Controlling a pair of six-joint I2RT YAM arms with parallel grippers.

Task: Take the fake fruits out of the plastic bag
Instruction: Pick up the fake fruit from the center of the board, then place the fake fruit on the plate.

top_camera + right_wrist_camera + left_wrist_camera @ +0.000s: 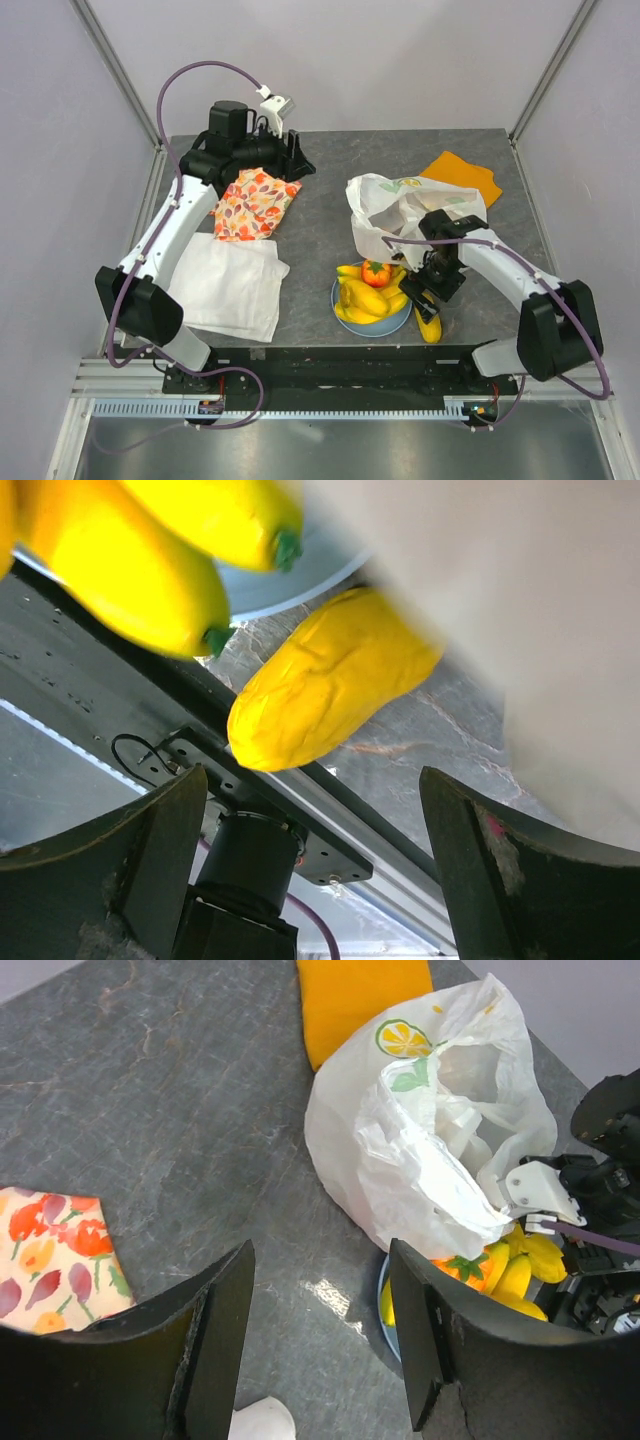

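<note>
Crinkly, translucent white plastic bag (400, 210) slumps right of centre; what's left inside, can't tell. Below it, a round light-blue plate (372, 330) is heaped with glossy fake fruits (372, 290). One dimpled yellow fruit (428, 326) lies beside the plate, under the right gripper (428, 296), jaws wide, empty. Left gripper (320, 1300), upper left, jaws apart, holding nothing. Looks like unloading; next move, grip the fruit beside the plate.

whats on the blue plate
Piled on the plate are yellow bananas and a red-orange fruit. Its right edge is hidden beneath the right gripper, so anything there cannot be seen.
</note>
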